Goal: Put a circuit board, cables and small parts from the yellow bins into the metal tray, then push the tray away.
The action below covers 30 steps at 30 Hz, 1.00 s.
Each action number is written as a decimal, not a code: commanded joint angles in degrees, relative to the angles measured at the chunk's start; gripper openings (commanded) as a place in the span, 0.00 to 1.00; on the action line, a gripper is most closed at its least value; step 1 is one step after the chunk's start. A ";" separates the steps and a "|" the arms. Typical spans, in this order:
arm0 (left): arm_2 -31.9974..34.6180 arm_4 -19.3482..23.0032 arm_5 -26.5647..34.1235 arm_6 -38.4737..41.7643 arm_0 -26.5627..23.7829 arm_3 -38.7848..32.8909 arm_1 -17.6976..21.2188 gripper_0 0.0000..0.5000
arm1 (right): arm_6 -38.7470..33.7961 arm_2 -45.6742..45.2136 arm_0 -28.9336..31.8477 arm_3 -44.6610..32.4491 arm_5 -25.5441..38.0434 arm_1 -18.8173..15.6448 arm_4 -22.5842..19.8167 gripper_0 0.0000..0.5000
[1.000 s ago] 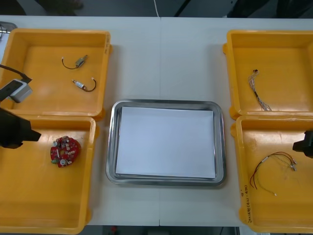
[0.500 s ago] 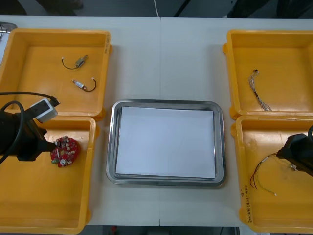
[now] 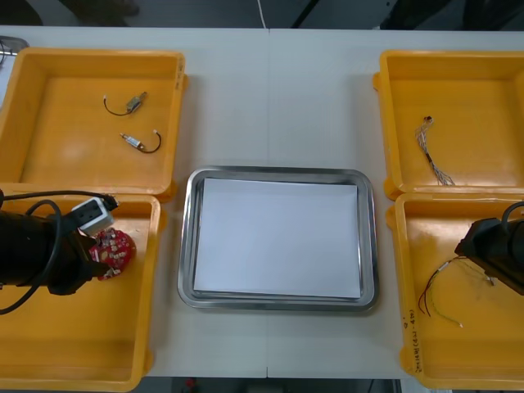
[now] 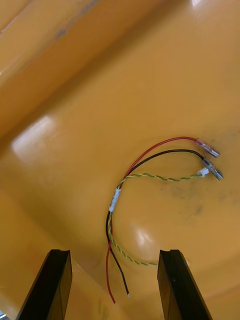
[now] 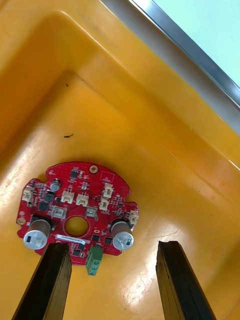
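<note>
A round red circuit board point(image 3: 112, 250) lies in the near left yellow bin point(image 3: 74, 344). My left arm point(image 3: 41, 252) hangs over it from the left. In the left wrist view, my left gripper point(image 5: 115, 285) is open, and the circuit board point(image 5: 75, 215) lies just beyond its fingertips, towards one finger point(image 5: 47, 282). A red and yellow cable point(image 3: 446, 286) lies in the near right bin point(image 3: 458, 360). My right gripper point(image 4: 112, 285) is open above it, with the cable point(image 4: 145, 200) running out ahead from between the fingers. The metal tray point(image 3: 188, 246), white inside, holds nothing.
The far left bin point(image 3: 49, 74) holds two small metal parts point(image 3: 136, 102) point(image 3: 135, 142) with short black cables. A thin twisted cable point(image 3: 432, 155) lies in the far right bin point(image 3: 483, 82). The tray's rim point(image 5: 200, 65) runs just past the near left bin's wall.
My left arm has moved right and down to the circuit board in the near left bin. My right arm has come in from the right edge over the red and yellow cable.
</note>
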 commanded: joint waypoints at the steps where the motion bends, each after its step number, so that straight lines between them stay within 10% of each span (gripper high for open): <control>1: -1.96 -0.84 -2.60 -9.37 1.40 1.88 2.67 1.00 | -2.16 2.46 1.00 1.02 -2.37 0.64 1.62 1.00; 30: -9.17 -0.84 -8.40 -15.17 -0.97 6.19 2.67 1.00 | -7.44 7.21 1.09 8.49 -8.79 5.12 7.24 1.00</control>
